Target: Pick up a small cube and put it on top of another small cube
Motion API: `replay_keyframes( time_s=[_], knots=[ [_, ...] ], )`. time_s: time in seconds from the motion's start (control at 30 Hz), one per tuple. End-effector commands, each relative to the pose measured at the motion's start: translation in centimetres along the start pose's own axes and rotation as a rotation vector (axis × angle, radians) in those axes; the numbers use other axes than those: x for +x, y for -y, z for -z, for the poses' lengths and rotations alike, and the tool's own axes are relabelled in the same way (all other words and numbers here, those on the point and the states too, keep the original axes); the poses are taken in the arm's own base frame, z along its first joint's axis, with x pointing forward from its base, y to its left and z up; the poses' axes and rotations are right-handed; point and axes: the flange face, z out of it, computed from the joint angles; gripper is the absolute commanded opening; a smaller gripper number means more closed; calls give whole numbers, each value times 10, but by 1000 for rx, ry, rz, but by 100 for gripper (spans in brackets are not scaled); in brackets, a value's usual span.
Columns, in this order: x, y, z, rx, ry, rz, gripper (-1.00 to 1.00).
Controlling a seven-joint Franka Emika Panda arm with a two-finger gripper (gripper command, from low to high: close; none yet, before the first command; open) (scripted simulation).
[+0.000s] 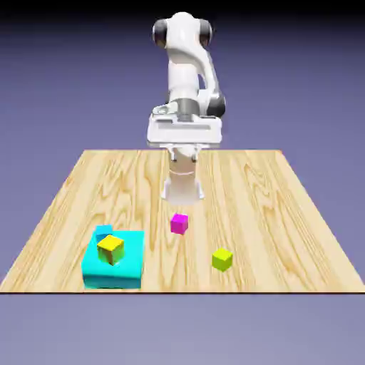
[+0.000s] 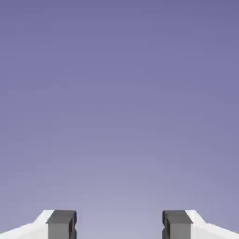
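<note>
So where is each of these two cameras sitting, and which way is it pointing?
Exterior view: fixed, across the table and above, facing the arm; shows table, magenta cube, lime-green cube.
Hand view: on the hand, looking along the open gripper; only backdrop beyond its fingertips.
Shared: nothing but the backdrop; no cube shows in the hand view.

The hand view shows only backdrop, its bottom edge cutting off the fingers [image 2: 60,225]; no cube appears there.
</note>
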Motion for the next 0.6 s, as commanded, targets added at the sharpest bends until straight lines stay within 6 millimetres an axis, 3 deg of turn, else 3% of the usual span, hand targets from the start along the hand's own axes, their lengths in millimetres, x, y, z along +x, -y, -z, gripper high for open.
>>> replay_keyframes(
  time_s=[0.0, 0.17, 0.33, 0.57],
  knots=[
    [-10, -16, -19, -64, 66, -35, 0],
    [-74, -101, -88, -401, 380, -210, 0],
    [-151, -187, -112, -756, 660, -375, 0],
    [-180, -210, -144, -753, 662, -377, 0]
  ],
)
